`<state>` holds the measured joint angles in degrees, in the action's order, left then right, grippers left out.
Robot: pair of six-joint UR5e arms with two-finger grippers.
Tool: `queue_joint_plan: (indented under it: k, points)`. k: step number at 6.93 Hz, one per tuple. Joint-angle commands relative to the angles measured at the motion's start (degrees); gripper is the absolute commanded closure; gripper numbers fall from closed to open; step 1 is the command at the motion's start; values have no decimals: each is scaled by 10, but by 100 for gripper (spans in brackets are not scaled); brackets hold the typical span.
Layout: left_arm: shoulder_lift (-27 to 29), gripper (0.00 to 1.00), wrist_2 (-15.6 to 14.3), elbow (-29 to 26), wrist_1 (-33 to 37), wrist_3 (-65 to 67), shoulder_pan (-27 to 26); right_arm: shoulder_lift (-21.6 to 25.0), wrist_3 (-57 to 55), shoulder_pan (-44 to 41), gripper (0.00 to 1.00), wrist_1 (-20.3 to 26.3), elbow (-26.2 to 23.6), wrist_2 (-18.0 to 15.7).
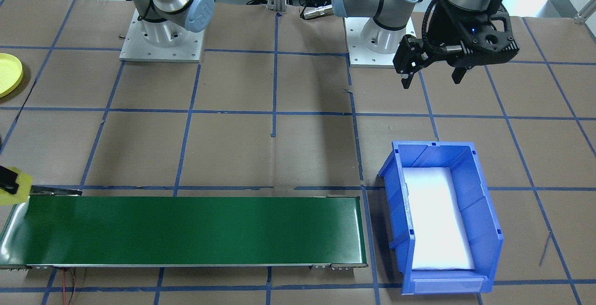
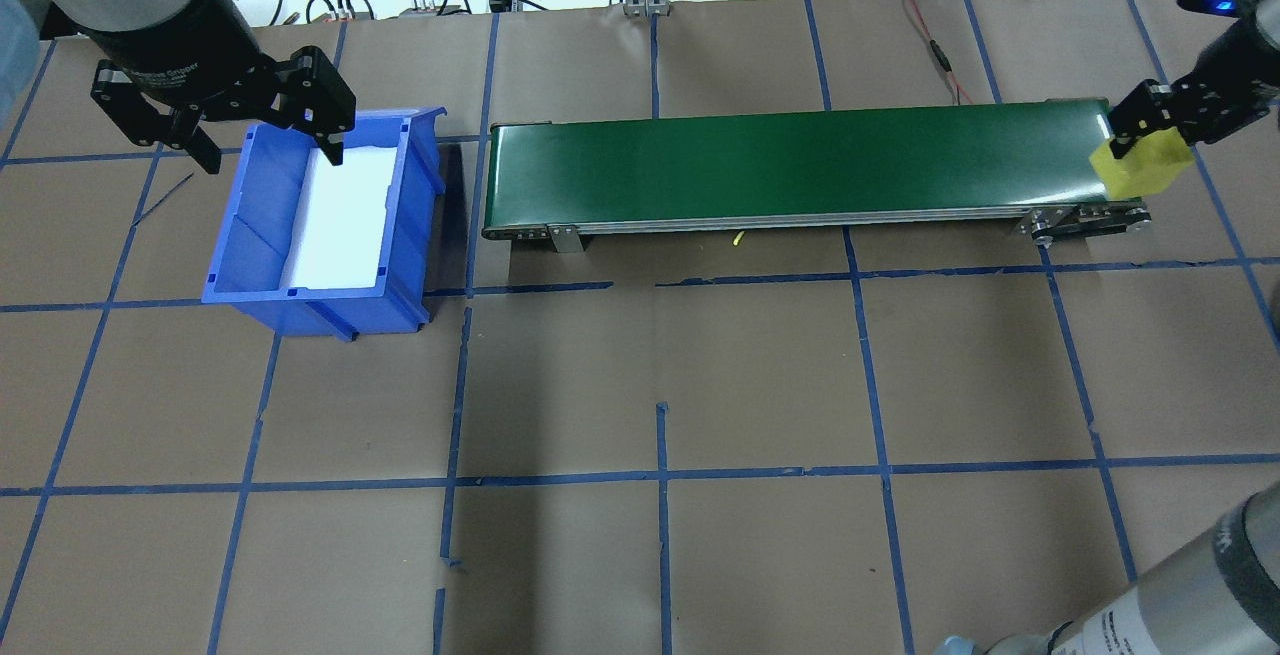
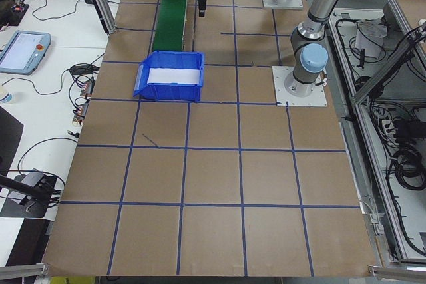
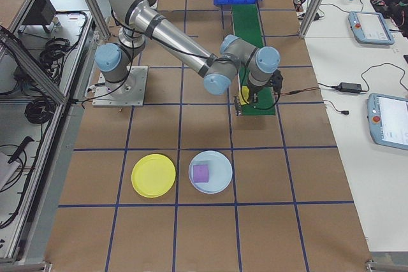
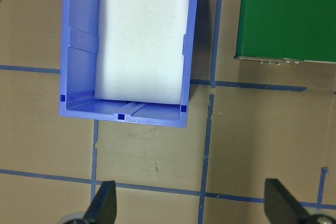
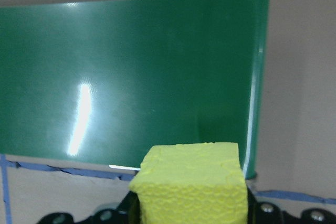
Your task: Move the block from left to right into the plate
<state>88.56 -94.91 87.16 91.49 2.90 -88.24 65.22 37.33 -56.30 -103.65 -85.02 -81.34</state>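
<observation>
A yellow foam block [image 2: 1142, 165] hangs over the right end of the green conveyor belt [image 2: 800, 165], with my right gripper [image 2: 1150, 140] shut on it. The right wrist view shows the block [image 6: 191, 182] close up between the fingers, above the belt's end [image 6: 131, 66]. The round yellow plate [image 4: 153, 175] lies empty on the table, nearer the robot's side than the belt; its edge also shows [image 1: 7, 74]. My left gripper [image 2: 268, 147] hovers open and empty by the blue bin [image 2: 250, 225], its fingertips [image 5: 105, 205] spread wide.
The blue bin [image 1: 479, 202] holds only a white foam pad and stands at the belt's left end. A pale blue plate [image 4: 213, 179] with a purple block [image 4: 201, 172] lies beside the yellow plate. Blue tape lines grid the brown table.
</observation>
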Motion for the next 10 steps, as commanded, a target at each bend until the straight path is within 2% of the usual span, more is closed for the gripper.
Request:
queue_joint_plan:
  k: [1, 2, 3, 4, 5, 6, 7, 9, 10]
  points:
    - [-1, 0, 0, -1, 0, 0, 0, 6, 159, 140, 61, 8, -28, -35]
    - [-1, 0, 0, -1, -1, 0, 1, 9, 229, 215, 61, -8, -65, -37]
    - [-1, 0, 0, -1, 0, 0, 0, 33, 250, 278, 61, -16, -95, -72]
    - [-1, 0, 0, -1, -1, 0, 0, 65, 293, 345, 62, -16, -129, -94]
    - [-1, 0, 0, -1, -1, 0, 0, 72, 327, 411, 62, -19, -152, -97]
    - [-1, 0, 0, 0, -1, 0, 0, 76, 345, 447, 62, -30, -182, -110]
    - [-1, 0, 0, -1, -1, -1, 1, 68, 364, 453, 61, -84, -204, -110]
    - [-1, 0, 0, 0, 0, -1, 1, 42, 364, 453, 59, -137, -226, -110]
    - [-1, 0, 0, 0, -1, -2, 1, 38, 364, 453, 35, -138, -226, -110]
